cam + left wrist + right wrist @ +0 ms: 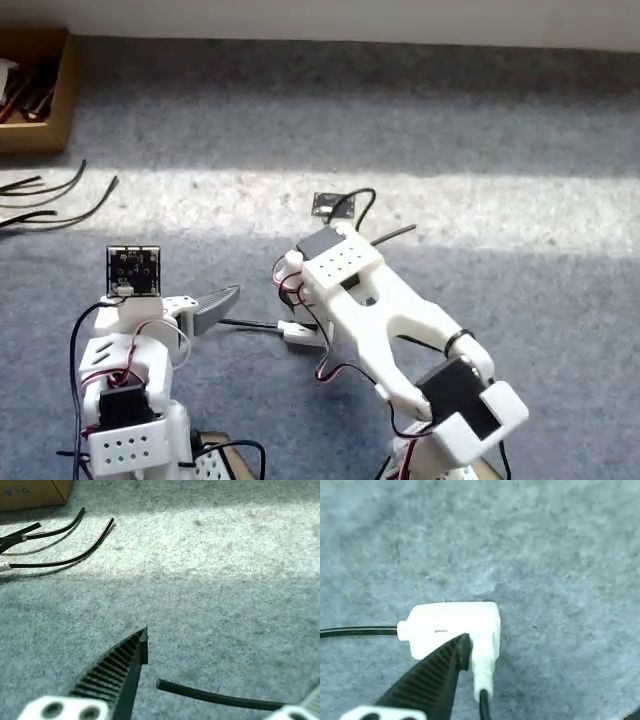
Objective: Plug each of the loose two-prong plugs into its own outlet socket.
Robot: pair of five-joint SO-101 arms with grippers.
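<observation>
A white outlet socket (pixel 451 626) lies on the grey carpet with a black cord running off one end. A white two-prong plug (pixel 484 672) sits against its side, with its own black cord trailing away. My right gripper (pixel 547 687) hangs just over them, open, and one ribbed fingertip (pixel 461 649) touches the socket's edge. In the high view the socket (pixel 300 331) lies under the right arm's tip. My left gripper (pixel 225 672) is open and low over the carpet, with the free end of a black cord (pixel 161 684) between its fingers. That gripper (pixel 215 305) points toward the far side.
Loose black cables (pixel 55 195) (pixel 62 560) lie at the far left, next to a cardboard box (pixel 35 90) (pixel 30 492). A small dark board (pixel 325 205) with a thin wire is the right arm's wrist camera. Bare carpet stretches to the right and far side.
</observation>
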